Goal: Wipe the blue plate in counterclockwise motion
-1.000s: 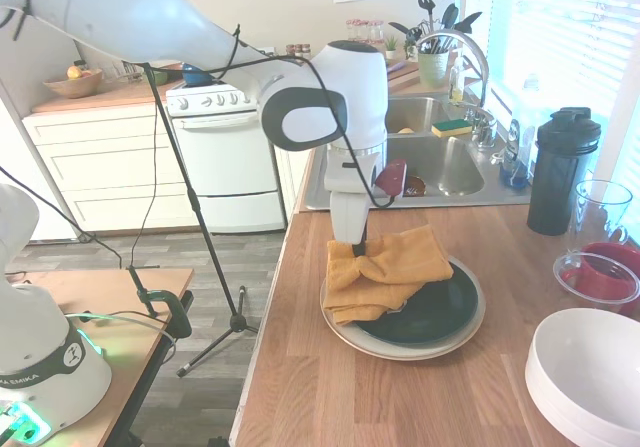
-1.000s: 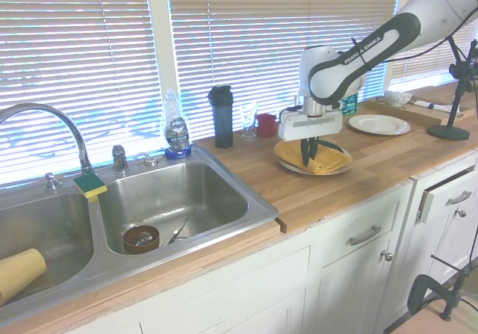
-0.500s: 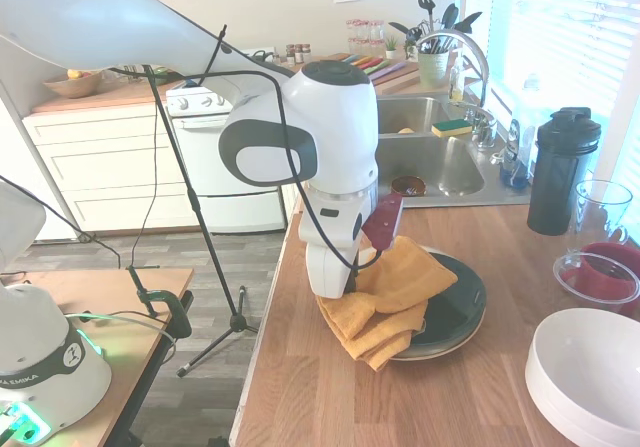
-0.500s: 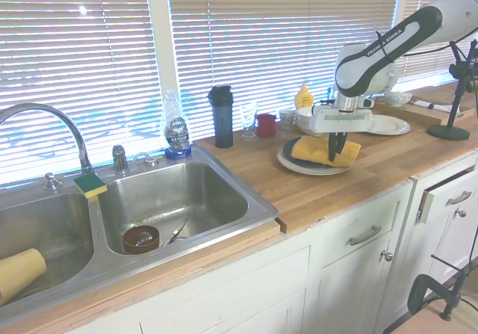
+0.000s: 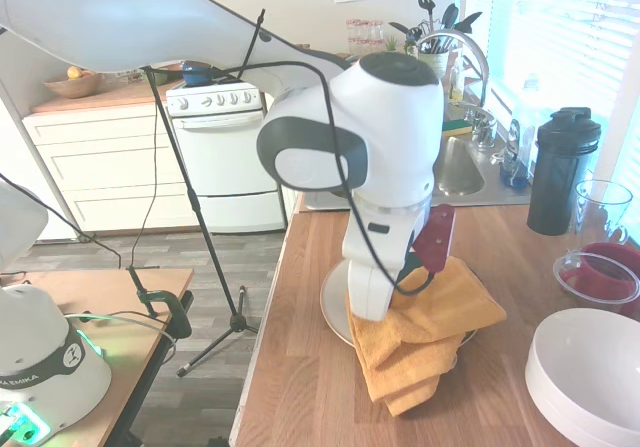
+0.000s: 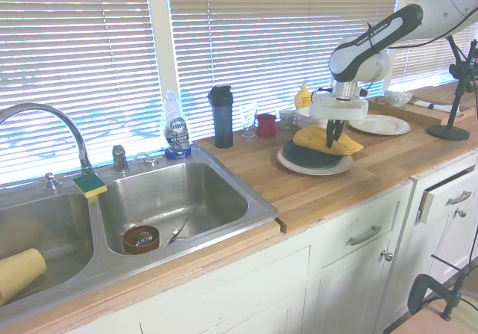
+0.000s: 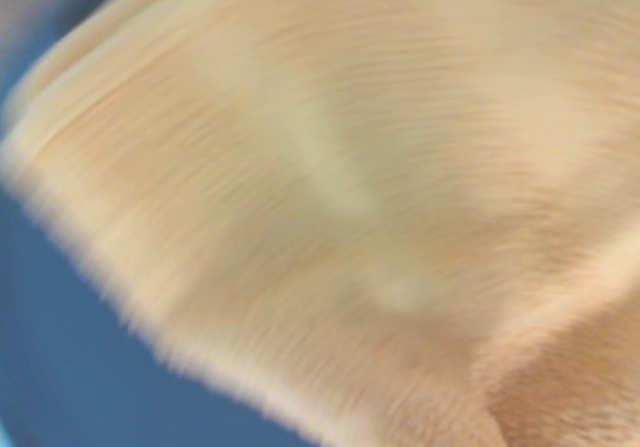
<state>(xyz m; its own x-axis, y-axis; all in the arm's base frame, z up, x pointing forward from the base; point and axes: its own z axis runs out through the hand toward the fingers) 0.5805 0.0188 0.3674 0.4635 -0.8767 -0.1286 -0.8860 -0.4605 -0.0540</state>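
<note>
The jaws (image 6: 331, 141) pinched a folded mustard-yellow cloth (image 6: 327, 140) at 3 o'clock on the round dark teal-blue plate (image 6: 304, 156), which sat on a larger cream plate (image 6: 295, 167) on the wooden tabletop (image 6: 314, 192).

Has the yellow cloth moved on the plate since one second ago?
Yes. In the second exterior view the yellow cloth has shifted across the blue plate, away from the sink, toward the white plate.
</note>
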